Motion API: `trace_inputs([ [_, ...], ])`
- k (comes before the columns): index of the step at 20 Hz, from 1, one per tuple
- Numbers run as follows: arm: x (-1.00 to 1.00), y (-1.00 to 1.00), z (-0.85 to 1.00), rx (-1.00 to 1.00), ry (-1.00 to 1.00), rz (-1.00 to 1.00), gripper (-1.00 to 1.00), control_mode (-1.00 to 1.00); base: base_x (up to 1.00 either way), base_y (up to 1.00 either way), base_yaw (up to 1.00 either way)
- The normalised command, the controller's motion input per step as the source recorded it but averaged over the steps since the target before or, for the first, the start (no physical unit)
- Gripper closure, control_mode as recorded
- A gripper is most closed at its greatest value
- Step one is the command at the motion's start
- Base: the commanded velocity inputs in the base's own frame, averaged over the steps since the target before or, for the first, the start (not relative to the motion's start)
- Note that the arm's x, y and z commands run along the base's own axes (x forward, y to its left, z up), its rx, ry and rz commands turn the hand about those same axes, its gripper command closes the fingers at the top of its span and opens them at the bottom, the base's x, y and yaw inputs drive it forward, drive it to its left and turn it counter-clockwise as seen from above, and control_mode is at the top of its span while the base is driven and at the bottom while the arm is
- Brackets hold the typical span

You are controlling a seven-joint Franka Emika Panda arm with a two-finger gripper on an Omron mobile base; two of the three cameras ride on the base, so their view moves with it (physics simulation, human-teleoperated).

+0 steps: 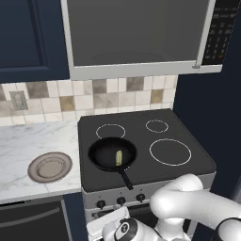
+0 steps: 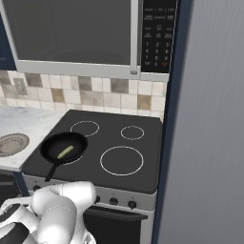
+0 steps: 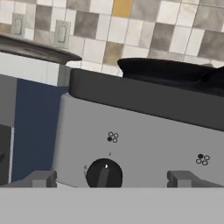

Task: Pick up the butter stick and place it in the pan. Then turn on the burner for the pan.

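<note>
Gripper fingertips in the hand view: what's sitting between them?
A black stove knob on the grey control panel lies between the open gripper's fingertips in the hand view, nearer the left one. Neither tip touches it.

The black pan (image 1: 112, 154) sits on the front-left burner (image 1: 111, 151) of the stove (image 1: 188, 162), its straight handle pointing toward the front edge. The small pale yellow butter stick (image 1: 119, 157) lies flat inside it.

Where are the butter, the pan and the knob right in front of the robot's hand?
butter stick (image 1: 119, 157), left base view, its middle.
pan (image 1: 101, 154), left base view, bare black bottom.
knob (image 3: 104, 173), hand view, its dark round face.
</note>
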Motion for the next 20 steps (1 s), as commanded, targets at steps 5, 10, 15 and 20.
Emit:
trace_inputs([
  [5, 0.13, -0.17, -0.1, 0.07, 0.0, 0.0, -1.0, -1.0, 0.0, 0.0, 0.0],
  [10, 0.13, -0.12, -0.1, 0.05, 0.0, 0.0, -1.0, -1.0, 0.0, 0.0, 0.0],
  [15, 0.21, 0.0, -0.11, 0.0, 0.0, 0.0, -1.0, -1.0, 0.0, 0.0, 0.0],
  [20, 0.22, 0.0, -0.12, 0.0, 0.0, 0.0, -1.0, -1.0, 0.0, 0.0, 0.0],
])
